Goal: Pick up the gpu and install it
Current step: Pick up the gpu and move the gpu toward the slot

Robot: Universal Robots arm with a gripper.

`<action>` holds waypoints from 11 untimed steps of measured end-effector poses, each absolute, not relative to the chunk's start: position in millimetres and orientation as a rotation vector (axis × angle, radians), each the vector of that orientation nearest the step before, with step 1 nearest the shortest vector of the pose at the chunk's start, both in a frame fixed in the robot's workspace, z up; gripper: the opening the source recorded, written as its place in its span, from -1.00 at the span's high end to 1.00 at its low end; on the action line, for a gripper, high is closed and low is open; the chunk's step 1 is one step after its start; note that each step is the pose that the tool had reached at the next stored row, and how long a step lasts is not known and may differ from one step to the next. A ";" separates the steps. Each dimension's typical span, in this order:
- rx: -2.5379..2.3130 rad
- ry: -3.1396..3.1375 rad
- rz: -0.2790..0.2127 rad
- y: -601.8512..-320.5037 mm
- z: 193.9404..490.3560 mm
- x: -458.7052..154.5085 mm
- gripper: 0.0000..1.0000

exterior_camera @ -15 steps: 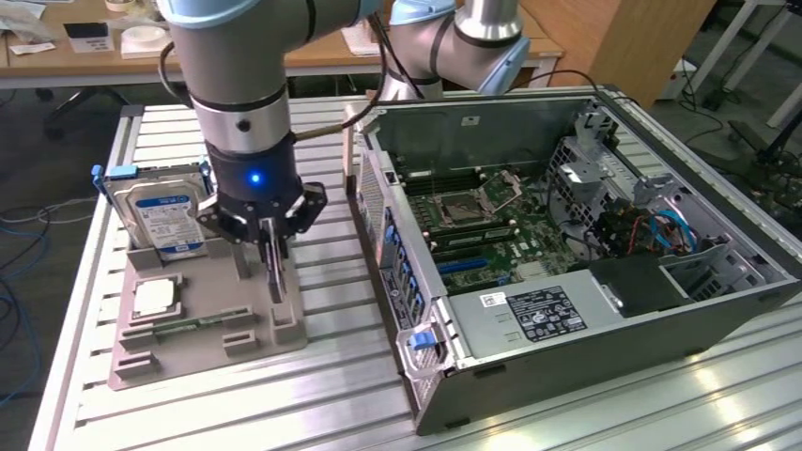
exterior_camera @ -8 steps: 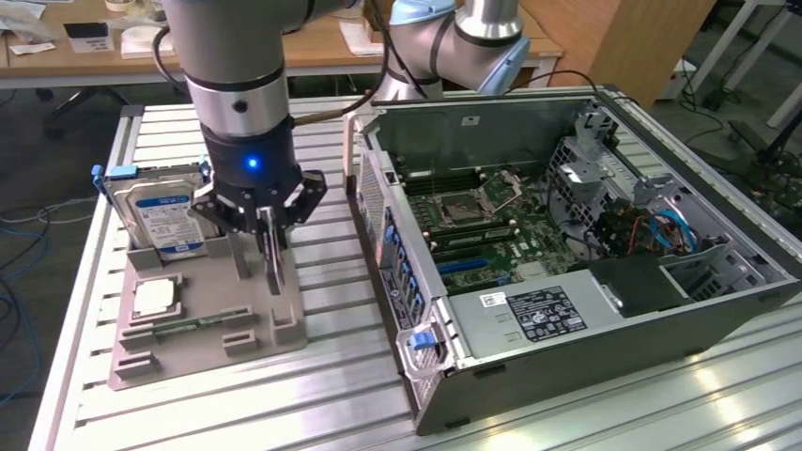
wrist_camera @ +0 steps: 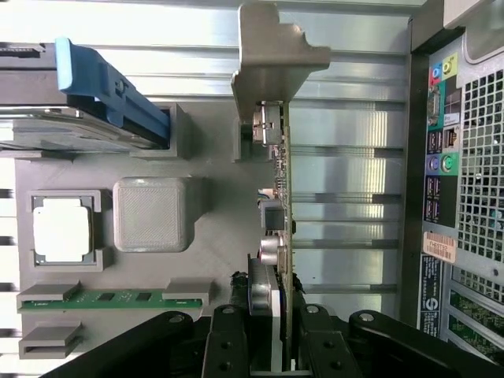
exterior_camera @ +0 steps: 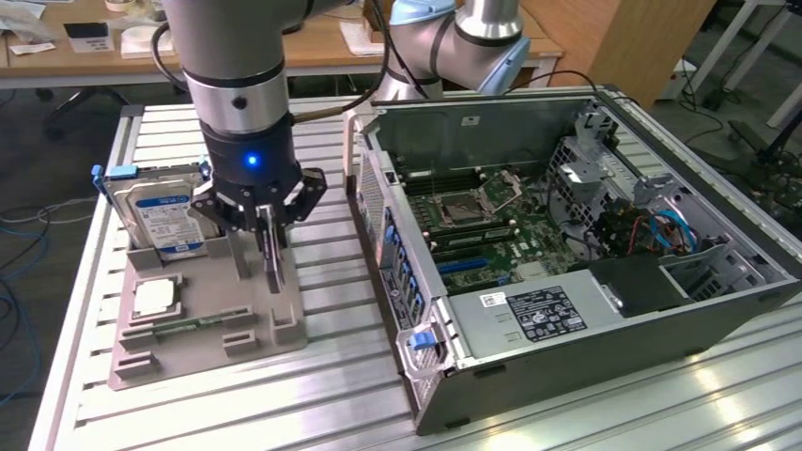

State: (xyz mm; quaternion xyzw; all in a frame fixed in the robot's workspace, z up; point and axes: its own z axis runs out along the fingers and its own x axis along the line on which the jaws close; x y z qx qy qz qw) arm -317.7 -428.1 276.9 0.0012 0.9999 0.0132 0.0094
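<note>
Your claw hangs over the grey holder tray, clenched on the gpu. You hold the card upright and edge-on, just beside the hard drive, which stands at the tray's far end. Whether the card's lower edge is clear of the tray you cannot tell.

Wrist view: one finger on each face of the card, with the silvery end bracket at the end away from the grip.

On the tray near the card: processor chip in its pocket, green memory stick standing on its long edge.

The open computer case lies on the slatted table to the exterior view's right of the tray, motherboard exposed. The card is apart from it
</note>
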 end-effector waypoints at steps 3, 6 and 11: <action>0.004 3.143 0.041 -428.1 276.9 -317.0 0.44; 0.004 3.148 0.041 -428.1 276.8 -316.9 0.44; 0.004 3.148 0.041 -428.1 279.4 -316.9 0.44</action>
